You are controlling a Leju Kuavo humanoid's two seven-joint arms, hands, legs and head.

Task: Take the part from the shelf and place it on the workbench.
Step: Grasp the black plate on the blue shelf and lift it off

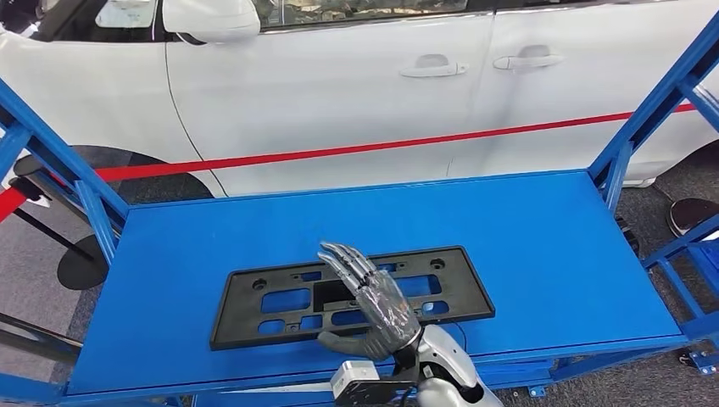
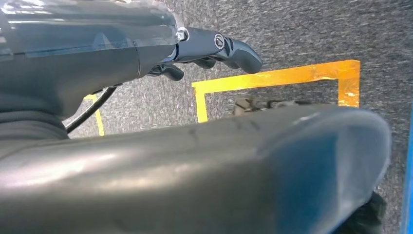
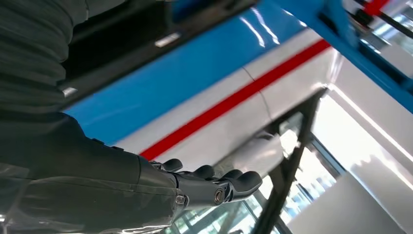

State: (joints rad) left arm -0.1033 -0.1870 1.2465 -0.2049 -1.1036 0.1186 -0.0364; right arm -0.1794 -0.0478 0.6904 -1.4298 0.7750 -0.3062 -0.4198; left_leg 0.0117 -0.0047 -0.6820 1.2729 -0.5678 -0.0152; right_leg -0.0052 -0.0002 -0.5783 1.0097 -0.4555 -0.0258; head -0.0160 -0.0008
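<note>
While lying flat near the front edge of the blue shelf (image 1: 543,246), black plate frame (image 1: 254,314) sitting partly under the right hand (image 1: 373,297), fingers spread and straight, holding nothing. Leaving wide bare blue surface to its right and behind. Showing no readable writing. Hanging over grey carpet (image 2: 292,29) with yellow floor tape (image 2: 272,78): left hand (image 2: 214,48), fingers extended, empty. Standing behind the shelf: white car (image 1: 339,85) behind a red barrier belt.

Matt black plastic part (image 1: 352,295), smooth blue painted metal shelf (image 1: 551,246), glossy white car (image 1: 339,93)
</note>
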